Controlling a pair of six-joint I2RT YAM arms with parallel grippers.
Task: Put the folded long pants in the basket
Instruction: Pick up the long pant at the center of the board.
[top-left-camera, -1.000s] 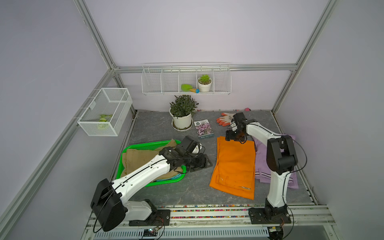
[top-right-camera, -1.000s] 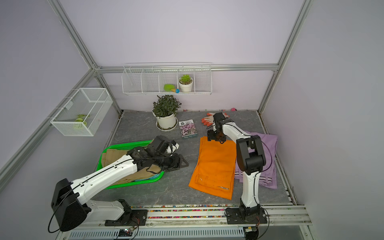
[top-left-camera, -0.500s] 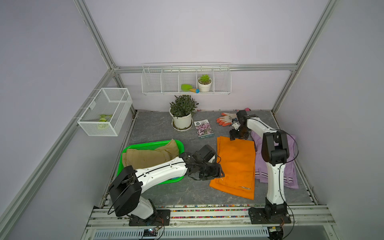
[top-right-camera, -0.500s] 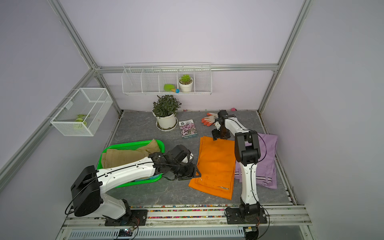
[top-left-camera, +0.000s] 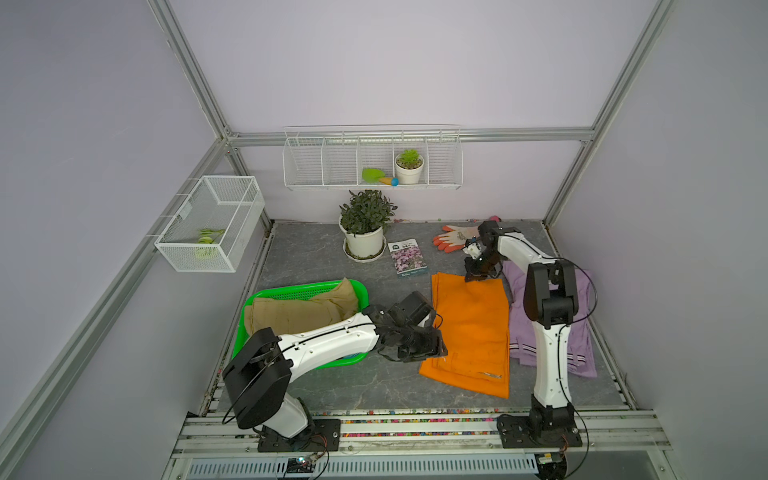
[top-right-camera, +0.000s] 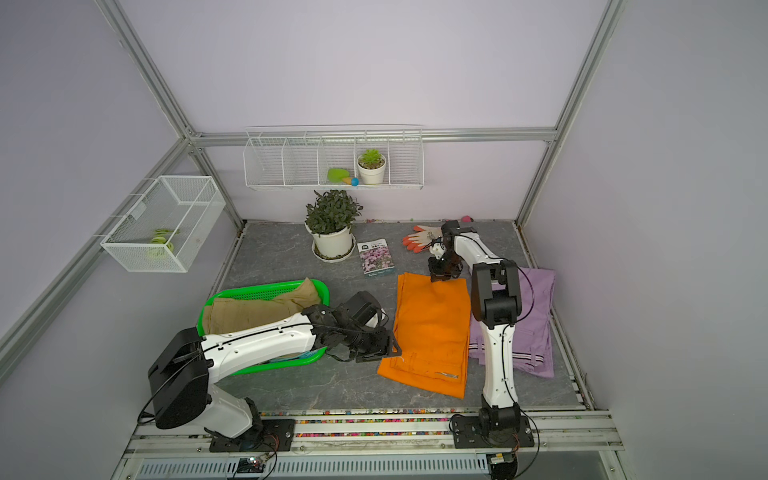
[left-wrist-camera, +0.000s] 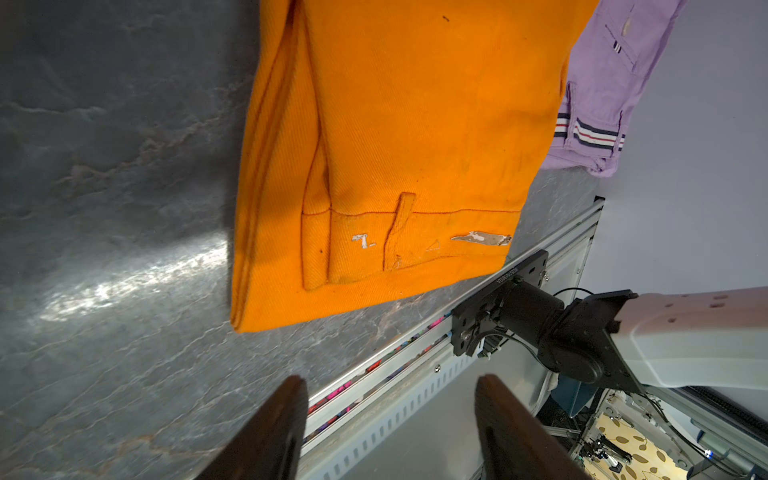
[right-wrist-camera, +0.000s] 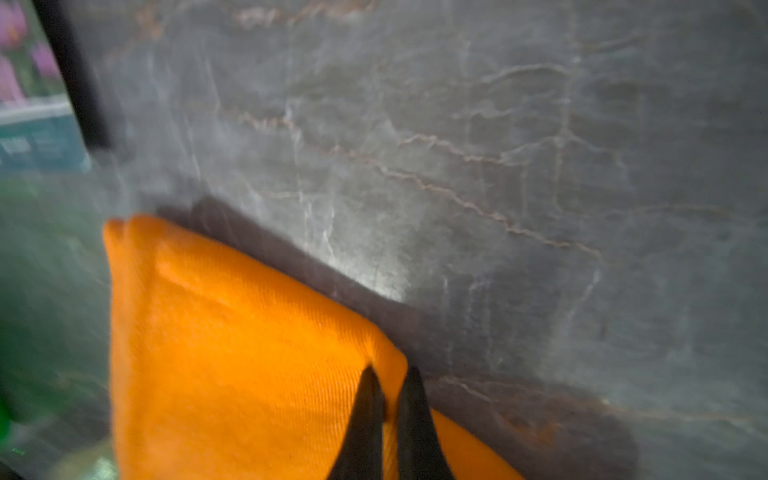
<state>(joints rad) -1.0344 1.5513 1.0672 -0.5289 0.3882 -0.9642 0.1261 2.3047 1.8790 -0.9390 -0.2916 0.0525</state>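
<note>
Right gripper (right-wrist-camera: 388, 374) is pinched shut on the far edge of the orange pants (top-left-camera: 469, 328). Left gripper (left-wrist-camera: 390, 380) is open and empty, just beside their near end. Risk: a one-edge lift could unfold the cloth. Basket (top-left-camera: 299, 286) holds khaki pants (top-left-camera: 299, 311); lilac pants (top-left-camera: 582, 345) lie outside.

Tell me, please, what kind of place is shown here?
Probably a robot test booth, not a real room: a left arm and a right arm bolted to a front rail, plain walls in an aluminium frame, and props such as a potted plant and folded orange pants.
</note>
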